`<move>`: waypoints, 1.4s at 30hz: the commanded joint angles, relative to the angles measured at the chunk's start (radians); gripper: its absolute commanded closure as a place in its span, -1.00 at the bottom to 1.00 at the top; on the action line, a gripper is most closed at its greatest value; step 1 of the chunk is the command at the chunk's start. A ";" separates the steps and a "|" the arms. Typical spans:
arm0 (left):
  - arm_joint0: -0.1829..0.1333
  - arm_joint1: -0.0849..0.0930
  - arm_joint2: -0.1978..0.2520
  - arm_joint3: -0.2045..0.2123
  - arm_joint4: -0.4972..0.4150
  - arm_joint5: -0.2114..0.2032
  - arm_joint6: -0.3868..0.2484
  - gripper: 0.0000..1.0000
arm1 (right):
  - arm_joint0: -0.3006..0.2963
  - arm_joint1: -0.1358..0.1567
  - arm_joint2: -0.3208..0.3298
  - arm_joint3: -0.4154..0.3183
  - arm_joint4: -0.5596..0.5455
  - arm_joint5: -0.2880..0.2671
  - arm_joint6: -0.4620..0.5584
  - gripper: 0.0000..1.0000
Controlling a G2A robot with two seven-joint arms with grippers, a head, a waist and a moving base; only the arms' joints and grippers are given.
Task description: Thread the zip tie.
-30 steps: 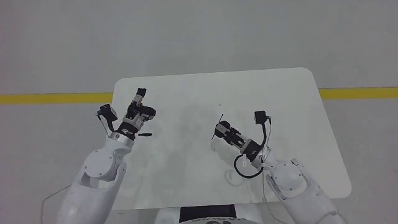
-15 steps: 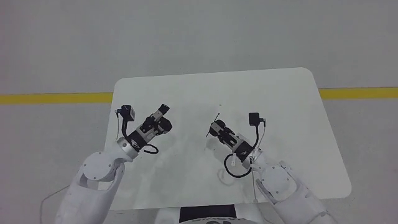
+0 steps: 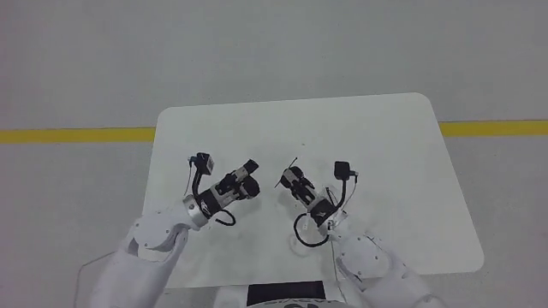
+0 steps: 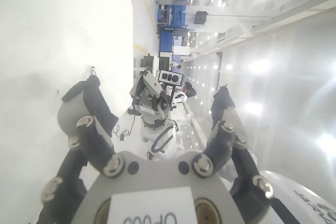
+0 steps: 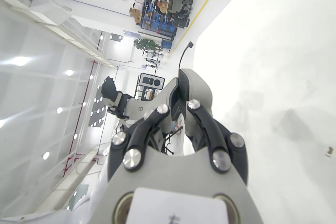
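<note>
A thin black zip tie (image 5: 183, 55) sticks out past the fingertips of my right gripper (image 5: 181, 78), which is shut on it; its small square head (image 5: 190, 44) is at the free end. In the top view the zip tie (image 3: 294, 163) is a short dark line at the right gripper (image 3: 289, 177), over the middle of the white table (image 3: 385, 128). My left gripper (image 3: 248, 176) faces it from a short distance, not touching. The left gripper (image 4: 157, 86) is open with nothing between its fingers, and the right gripper (image 4: 149, 93) shows through the gap, farther off.
The white table has rounded corners and its far edge (image 3: 291, 103) lies beyond both grippers. Bare tabletop surrounds both arms. A yellow floor line (image 3: 68, 134) runs past the table on both sides.
Both arms have moved inward over the table's middle. The left gripper swung right, the right gripper moved left with the zip tie, and the gap between them has shrunk.
</note>
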 commanded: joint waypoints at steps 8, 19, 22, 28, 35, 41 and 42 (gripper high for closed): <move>-0.007 0.001 0.015 0.003 0.036 0.001 0.005 -1.00 | -0.001 -0.002 -0.003 -0.003 -0.006 0.011 -0.015 1.00; -0.024 0.000 0.064 0.018 0.046 -0.030 0.004 -1.00 | -0.004 -0.021 -0.038 0.006 -0.013 0.023 -0.128 1.00; -0.026 -0.001 0.068 0.017 0.050 -0.029 0.016 -1.00 | -0.002 -0.021 -0.038 0.007 -0.029 0.034 -0.129 1.00; -0.030 -0.001 0.091 0.022 0.045 -0.046 0.037 -1.00 | -0.004 -0.031 -0.052 0.002 -0.040 0.051 -0.159 1.00; -0.034 -0.002 0.099 0.024 0.047 -0.043 0.049 -1.00 | -0.003 -0.031 -0.051 0.003 -0.047 0.055 -0.157 1.00; -0.041 0.000 0.113 0.035 0.039 -0.056 0.050 -1.00 | -0.001 -0.037 -0.061 0.004 -0.067 0.065 -0.156 1.00; -0.042 0.000 0.115 0.038 0.040 -0.058 0.048 -1.00 | -0.001 -0.039 -0.061 0.005 -0.067 0.066 -0.156 1.00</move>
